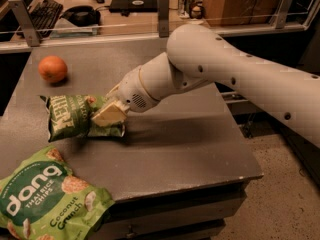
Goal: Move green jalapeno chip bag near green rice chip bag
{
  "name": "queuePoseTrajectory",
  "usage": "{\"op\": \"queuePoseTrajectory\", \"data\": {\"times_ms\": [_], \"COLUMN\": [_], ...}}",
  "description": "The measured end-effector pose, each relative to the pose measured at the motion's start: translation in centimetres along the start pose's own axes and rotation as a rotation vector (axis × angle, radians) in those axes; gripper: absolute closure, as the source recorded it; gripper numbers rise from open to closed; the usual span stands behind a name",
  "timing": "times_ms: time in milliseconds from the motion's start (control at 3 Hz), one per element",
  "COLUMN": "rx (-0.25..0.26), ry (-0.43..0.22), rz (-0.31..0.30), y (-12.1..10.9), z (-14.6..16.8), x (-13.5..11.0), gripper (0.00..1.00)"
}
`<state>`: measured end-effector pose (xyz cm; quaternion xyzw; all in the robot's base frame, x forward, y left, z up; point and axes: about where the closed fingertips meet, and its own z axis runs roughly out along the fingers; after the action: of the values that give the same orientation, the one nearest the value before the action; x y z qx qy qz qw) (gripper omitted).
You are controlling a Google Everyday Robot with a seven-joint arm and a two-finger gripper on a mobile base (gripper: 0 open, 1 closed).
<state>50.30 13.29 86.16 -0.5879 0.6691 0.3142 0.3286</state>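
Note:
The green jalapeno chip bag (70,117) is a small dark green crinkly bag, on the grey table at the left. My gripper (107,115) is opening at its right end, with a pale finger lying across the bag. The green rice chip bag (47,200) is the large bright green "dang" bag, lying flat at the table's front left corner and overhanging the edge. A strip of bare table separates the two bags.
An orange (52,69) sits at the table's back left. The grey table (190,144) has its front edge and right edge close by. A railing (162,6) with a desk, keyboard and cans stands behind. My white arm (240,79) crosses from the right.

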Motion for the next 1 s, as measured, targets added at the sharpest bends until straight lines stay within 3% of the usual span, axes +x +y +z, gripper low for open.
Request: {"op": "queuePoseTrajectory", "data": {"times_ms": [333,667,1000], "rx": [-0.018,-0.009,0.032], "ry": [0.008,0.016,0.013], "rz": [0.0,-0.011,-0.02], "y": [0.8,0.7,-0.1], "z": [0.3,-0.9,-3.2], "x": [0.1,-0.1,-0.4], "gripper": [0.16,0.0,0.0]}}
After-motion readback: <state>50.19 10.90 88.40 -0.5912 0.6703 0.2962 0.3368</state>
